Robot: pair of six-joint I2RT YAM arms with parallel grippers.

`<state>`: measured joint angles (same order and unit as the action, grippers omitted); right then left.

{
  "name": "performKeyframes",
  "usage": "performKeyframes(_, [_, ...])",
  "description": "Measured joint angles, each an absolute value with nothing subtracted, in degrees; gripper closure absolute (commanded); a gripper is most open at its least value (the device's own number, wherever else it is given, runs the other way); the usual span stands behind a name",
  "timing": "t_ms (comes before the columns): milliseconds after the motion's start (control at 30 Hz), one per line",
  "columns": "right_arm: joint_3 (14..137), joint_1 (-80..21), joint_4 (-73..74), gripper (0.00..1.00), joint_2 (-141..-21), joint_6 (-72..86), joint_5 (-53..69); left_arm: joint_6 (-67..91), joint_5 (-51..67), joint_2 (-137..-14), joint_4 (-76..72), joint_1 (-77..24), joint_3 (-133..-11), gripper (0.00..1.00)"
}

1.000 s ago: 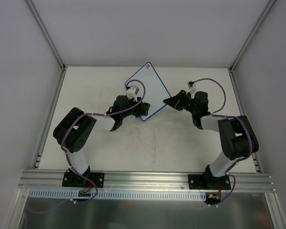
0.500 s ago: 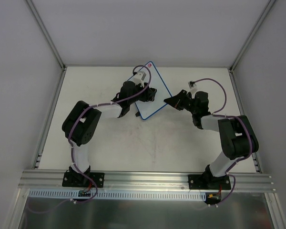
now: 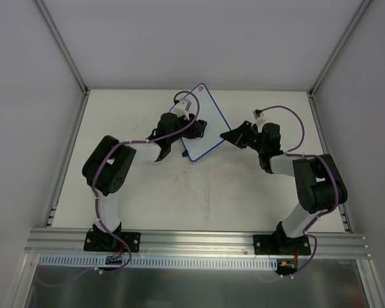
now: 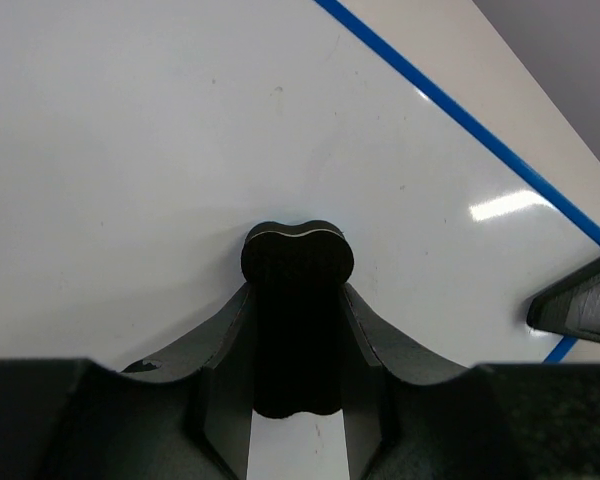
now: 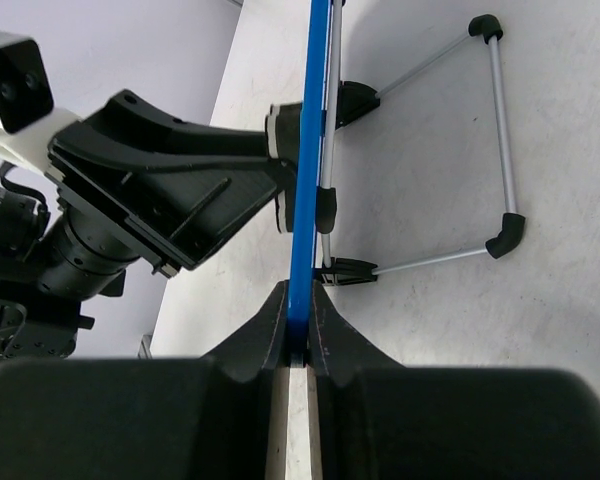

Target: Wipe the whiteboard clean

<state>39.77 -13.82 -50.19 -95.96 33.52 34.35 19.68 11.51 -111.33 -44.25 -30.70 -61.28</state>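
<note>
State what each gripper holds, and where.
Left gripper: black eraser, gripped by its sides, tip protruding. Right gripper: the whiteboard, pinched by its blue edge.

The whiteboard (image 3: 208, 128), with a blank white face, thin blue frame and pink dot at its far corner, stands tilted near the table's (image 3: 244, 192) far edge.

Whiteboard (image 3: 213, 131): blue-framed, turned cornerwise at the far middle of the table (image 3: 212, 199).
Pink-red dot (image 3: 199, 89): at the board's far corner.
Left gripper (image 3: 194, 128): over the white face, its arm covering the board's left part.
Right gripper (image 3: 227, 135): tip touching the board's right edge.
Arm bases: bolted to the near rail (image 3: 199, 242), well apart.
</note>
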Motion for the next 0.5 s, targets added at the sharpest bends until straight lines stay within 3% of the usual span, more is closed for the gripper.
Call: performKeyframes(500, [39.77, -13.61, -52.88, 1.0, -97.36, 34.15, 35.35, 17.85, 8.78, -103.53, -44.91, -33.58, -47.29, 1.0])
